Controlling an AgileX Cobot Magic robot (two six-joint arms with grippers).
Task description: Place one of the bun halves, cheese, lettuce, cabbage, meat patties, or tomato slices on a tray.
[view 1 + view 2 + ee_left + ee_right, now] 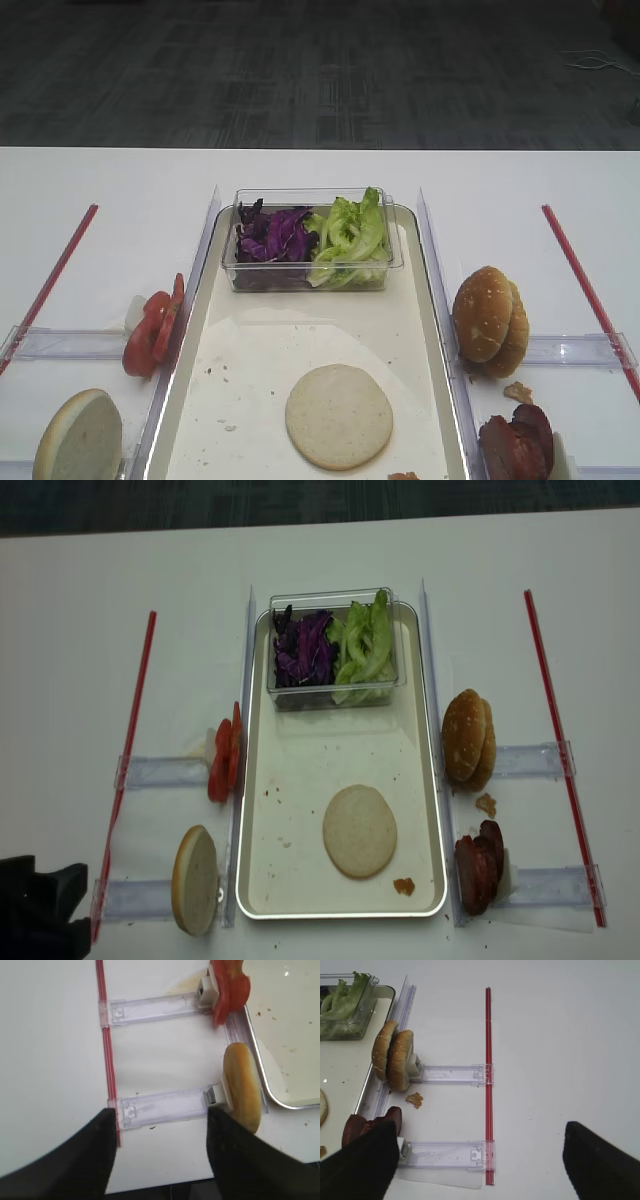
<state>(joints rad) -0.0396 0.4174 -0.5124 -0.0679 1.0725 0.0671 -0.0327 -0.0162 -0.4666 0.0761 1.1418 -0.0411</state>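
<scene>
A pale cream bun half lies flat on the off-white tray, near its front. Another bun half stands on edge in a clear holder left of the tray, just beyond my left gripper, which is open and empty over the table's front edge. Tomato slices stand on edge farther back on the left. Lettuce and cabbage fill a clear box at the tray's far end. Meat patties stand right of the tray, beside the left finger of my open, empty right gripper. No cheese is in view.
Two golden-brown speckled buns stand on edge right of the tray. Clear plastic holders run from the tray's sides out to a red strip on the right and another red strip on the left. Crumbs lie on the tray.
</scene>
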